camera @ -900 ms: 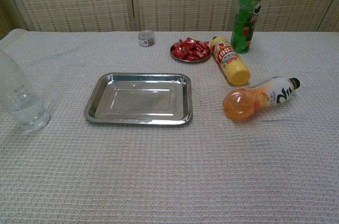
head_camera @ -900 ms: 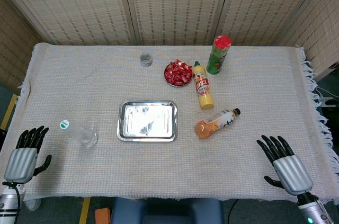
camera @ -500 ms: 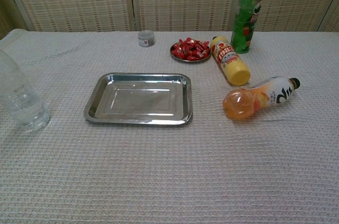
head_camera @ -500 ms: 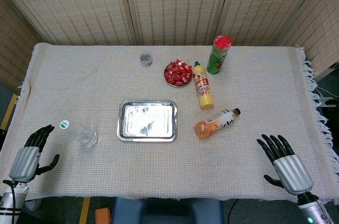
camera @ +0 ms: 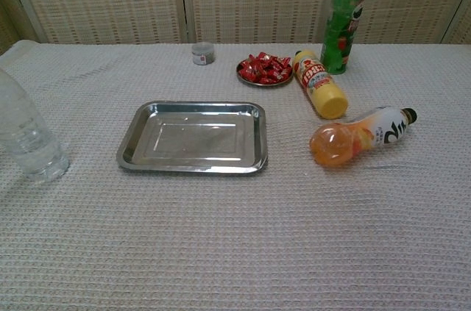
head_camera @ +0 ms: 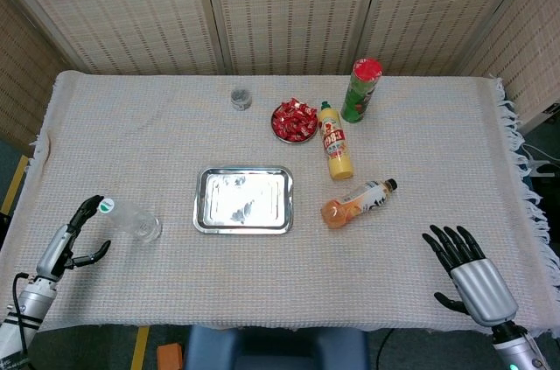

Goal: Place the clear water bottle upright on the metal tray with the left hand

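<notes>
The clear water bottle (head_camera: pixel 131 219) with a white and green cap stands upright on the cloth at the left; the chest view shows the bottle (camera: pixel 26 133) at its left edge. The metal tray (head_camera: pixel 243 200) lies bare in the middle of the table, to the bottle's right, and the tray (camera: pixel 193 137) also shows in the chest view. My left hand (head_camera: pixel 68 242) is open just left of the bottle, turned edge-on, fingertips close to the cap, not holding it. My right hand (head_camera: pixel 471 275) is open at the table's front right edge, fingers spread.
An orange juice bottle (head_camera: pixel 356 202) lies on its side right of the tray. Behind it lie a yellow bottle (head_camera: pixel 334 152), a dish of red sweets (head_camera: pixel 294 120), an upright green can (head_camera: pixel 361 89) and a small grey jar (head_camera: pixel 241 98).
My left hand has moved right and forward from the table's front left corner to just beside the bottle, turning edge-on. The right hand has hardly moved.
</notes>
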Available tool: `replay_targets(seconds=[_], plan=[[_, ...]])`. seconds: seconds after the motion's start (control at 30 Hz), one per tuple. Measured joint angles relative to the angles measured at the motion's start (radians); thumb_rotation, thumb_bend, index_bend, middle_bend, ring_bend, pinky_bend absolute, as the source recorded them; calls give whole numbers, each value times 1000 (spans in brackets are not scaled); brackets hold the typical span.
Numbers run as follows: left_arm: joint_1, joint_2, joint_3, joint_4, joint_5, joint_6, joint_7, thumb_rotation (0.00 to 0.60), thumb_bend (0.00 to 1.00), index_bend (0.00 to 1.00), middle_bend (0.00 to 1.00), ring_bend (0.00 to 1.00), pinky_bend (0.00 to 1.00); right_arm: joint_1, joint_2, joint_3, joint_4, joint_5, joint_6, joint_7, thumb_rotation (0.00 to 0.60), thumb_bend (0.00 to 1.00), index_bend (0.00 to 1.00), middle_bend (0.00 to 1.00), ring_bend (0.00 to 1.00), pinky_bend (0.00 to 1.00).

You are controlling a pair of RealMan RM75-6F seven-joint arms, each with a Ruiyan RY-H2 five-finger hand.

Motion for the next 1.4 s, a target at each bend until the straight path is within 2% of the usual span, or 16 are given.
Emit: replay_targets(seconds=[0.27, 0.7, 0.8, 0.83, 0.9, 0.97, 1.07, 1.17, 1.4], plan=[[-47, -127, -19, 116, -30, -51, 65, 600, 359, 0, 0, 0, 27, -4, 3, -2, 3, -5, 10, 7, 600, 0, 0, 0, 0, 0], [-96, -182, -30, 142, -56, -114, 99, 600, 361, 0, 0, 0, 27, -2, 3, -1, 1, 1, 2, 4, 600, 0, 0, 0, 0, 0], [-101, -190, -30, 151, -64, -127, 101, 600, 362, 2, 7, 0, 55, -1, 2, -1, 1, 3, -4, 0, 600, 0, 0, 0, 0, 0], [-102, -192, -31, 154, -68, -130, 102, 600, 368, 25, 41, 10, 88, -1, 2, -1, 0, 4, -6, -1, 600, 0, 0, 0, 0, 0], [-101, -198, -38, 160, -83, -132, 108, 600, 401, 128, 171, 79, 176, 0, 2, -1, -1, 6, -8, -3, 600, 0, 0, 0, 0, 0], [-98, -204, -49, 163, -99, -130, 111, 600, 460, 288, 341, 210, 300, 0, 2, 0, -2, 7, -11, -5, 600, 0, 0, 0, 0, 0], [-90, -213, -65, 162, -122, -120, 124, 600, 525, 460, 514, 357, 442, 2, 1, -1, -4, 10, -17, -8, 600, 0, 0, 0, 0, 0], [-83, -217, -72, 158, -129, -106, 138, 600, 559, 517, 565, 401, 490, 3, 1, -1, -6, 14, -23, -12, 600, 0, 0, 0, 0, 0], [-69, -241, -100, 184, -140, -39, 173, 600, 567, 524, 555, 401, 494, 3, 5, -2, -13, 20, -28, -15, 600, 0, 0, 0, 0, 0]])
